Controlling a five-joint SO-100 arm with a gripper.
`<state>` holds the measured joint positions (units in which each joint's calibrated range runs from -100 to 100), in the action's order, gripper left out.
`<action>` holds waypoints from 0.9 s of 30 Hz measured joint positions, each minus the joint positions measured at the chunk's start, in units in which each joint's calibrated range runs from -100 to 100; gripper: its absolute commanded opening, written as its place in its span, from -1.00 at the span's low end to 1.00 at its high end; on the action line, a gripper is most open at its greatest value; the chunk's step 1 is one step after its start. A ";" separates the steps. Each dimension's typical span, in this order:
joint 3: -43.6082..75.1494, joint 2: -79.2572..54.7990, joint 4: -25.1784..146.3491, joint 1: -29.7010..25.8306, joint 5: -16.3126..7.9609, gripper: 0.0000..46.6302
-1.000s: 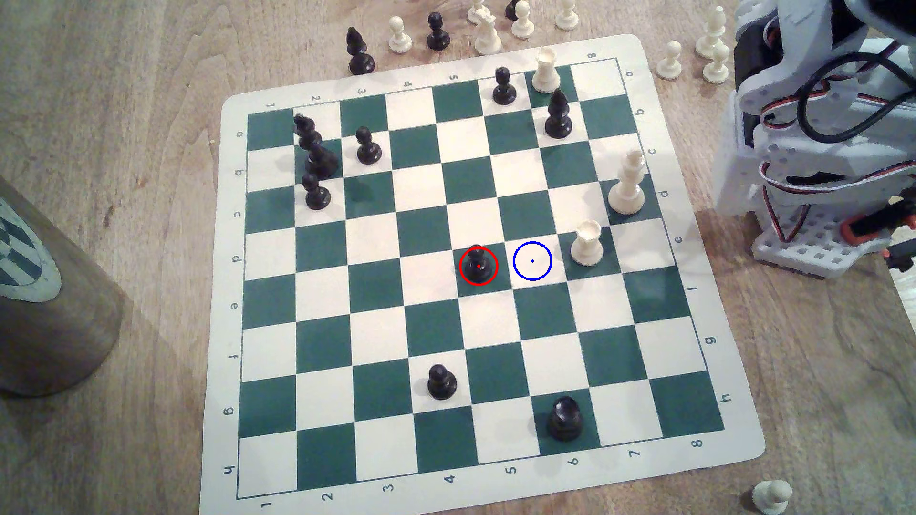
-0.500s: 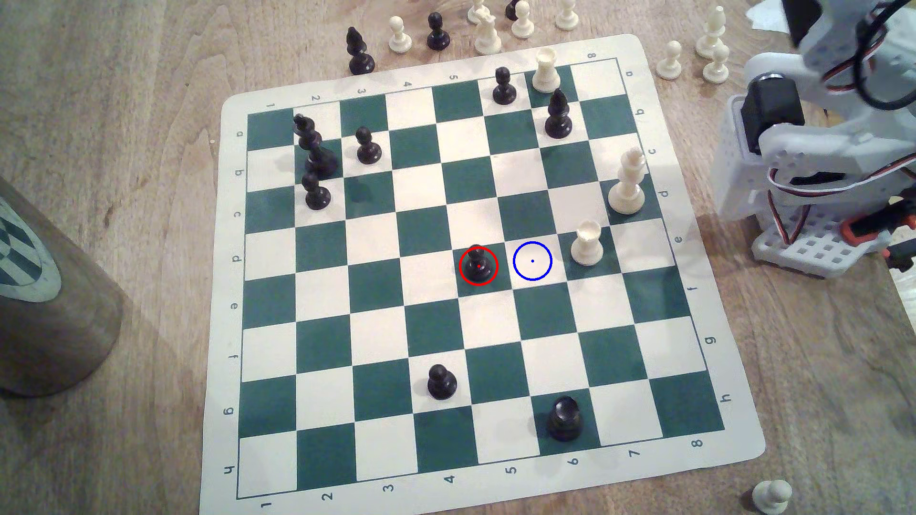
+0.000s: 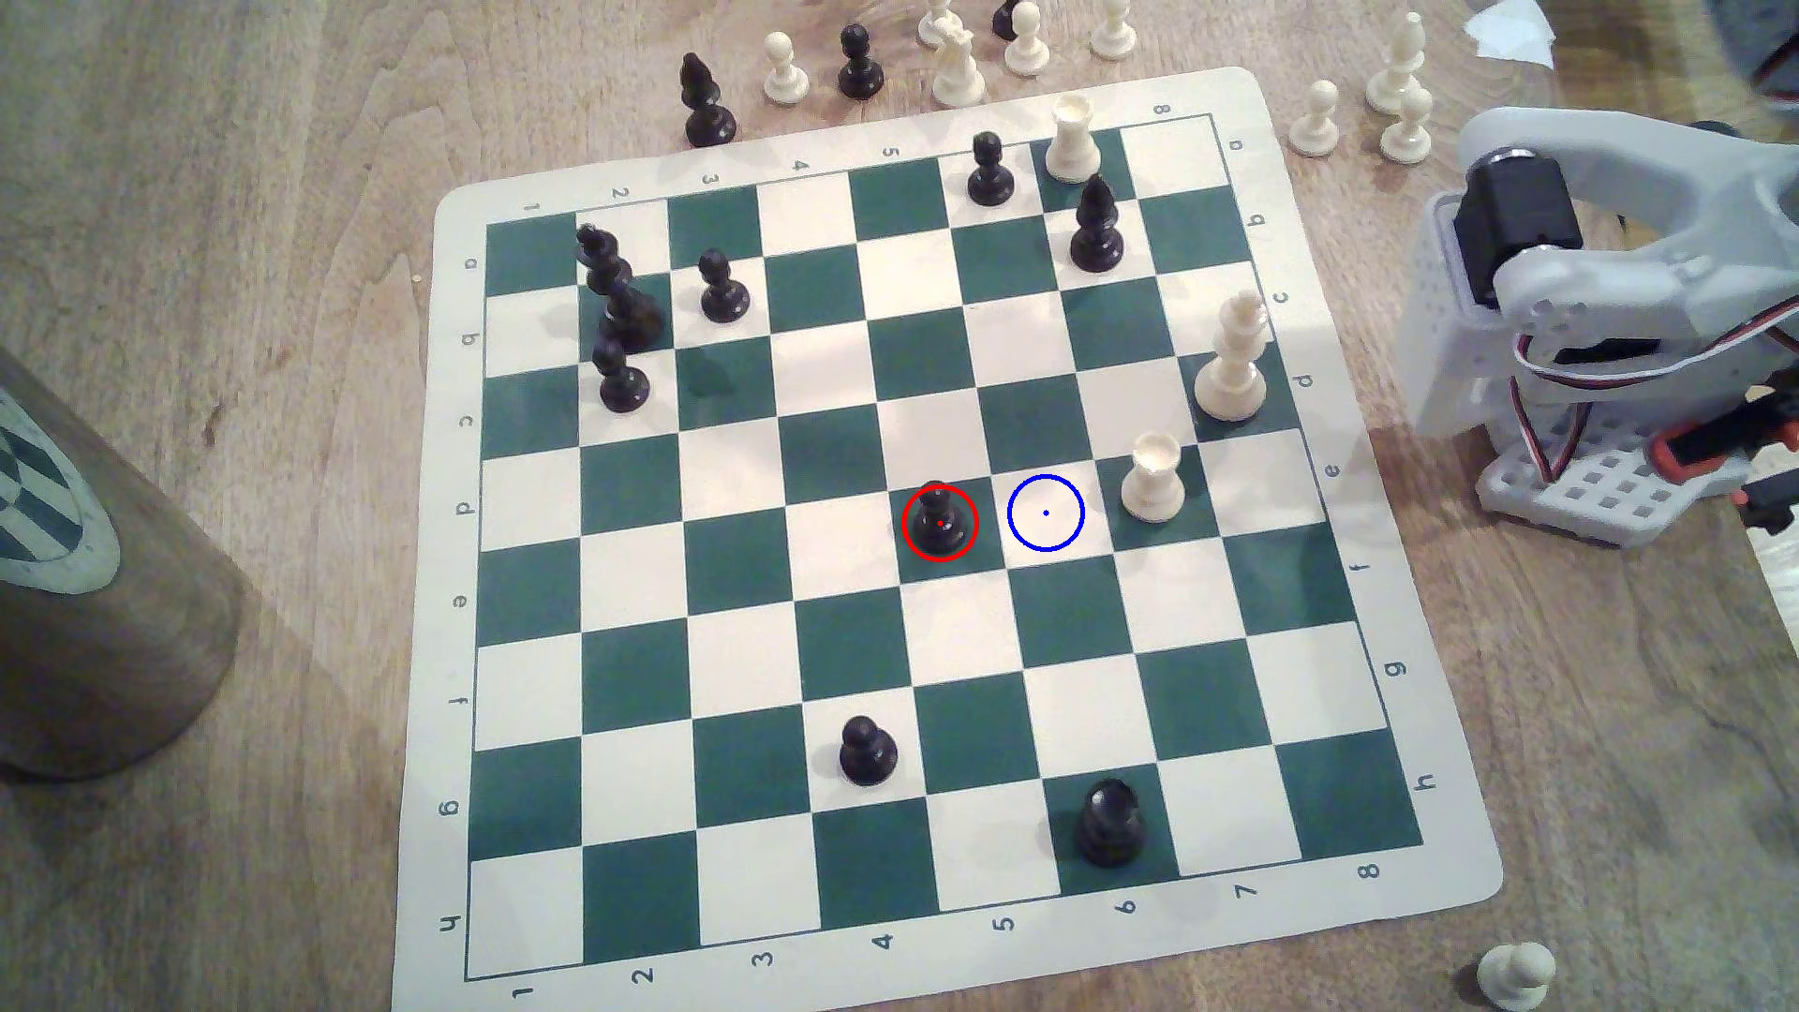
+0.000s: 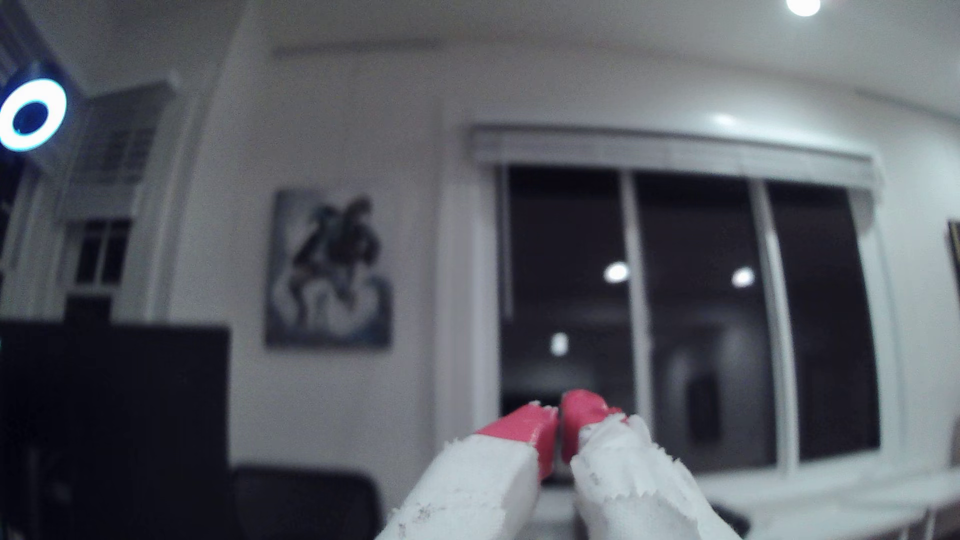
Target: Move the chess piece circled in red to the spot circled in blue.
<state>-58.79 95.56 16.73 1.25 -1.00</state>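
While the arm (image 3: 1597, 282) sat folded at the exterior view's right edge, off the board (image 3: 1363, 623), we logged the red-ringed pawn (image 3: 938, 516) upright on its green square near the board's middle. Just beside it, toward the exterior view's right, lay the blue-ringed square (image 3: 1046, 513), cream, bare, with a blue centre dot. One square further that way stood a white rook (image 3: 1153, 479), and beyond it, near the board's right border, a white king (image 3: 1232, 360). We noted a second black pawn (image 3: 865, 751) and a black rook (image 3: 1110, 825) on the rows nearer the camera, well apart from the ringed pawn. A black bishop (image 3: 1096, 226) stood in the far right part of the board, with another white rook (image 3: 1072, 139) and a black pawn (image 3: 990, 170) near it. Loose white and black pieces stood on the wood table (image 3: 243, 292) past the far edge. On the wrist view the gripper (image 4: 560, 415) pointed out into the room, toward a dark window (image 4: 691, 311) and a wall picture (image 4: 328, 267); its red-tipped fingers (image 4: 524, 428) were drawn together with only a thin slit between them, and nothing was held. We saw no contact between the gripper and any piece.
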 measured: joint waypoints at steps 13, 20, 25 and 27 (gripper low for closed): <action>14.82 -18.18 40.80 -10.18 -1.27 -0.99; 27.84 -37.70 50.92 -14.09 -7.42 -0.99; 30.09 -46.25 54.42 -13.94 -10.45 -0.93; 30.00 -50.94 55.94 -13.86 -11.38 -0.93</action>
<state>-28.78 44.62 72.67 -12.61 -12.38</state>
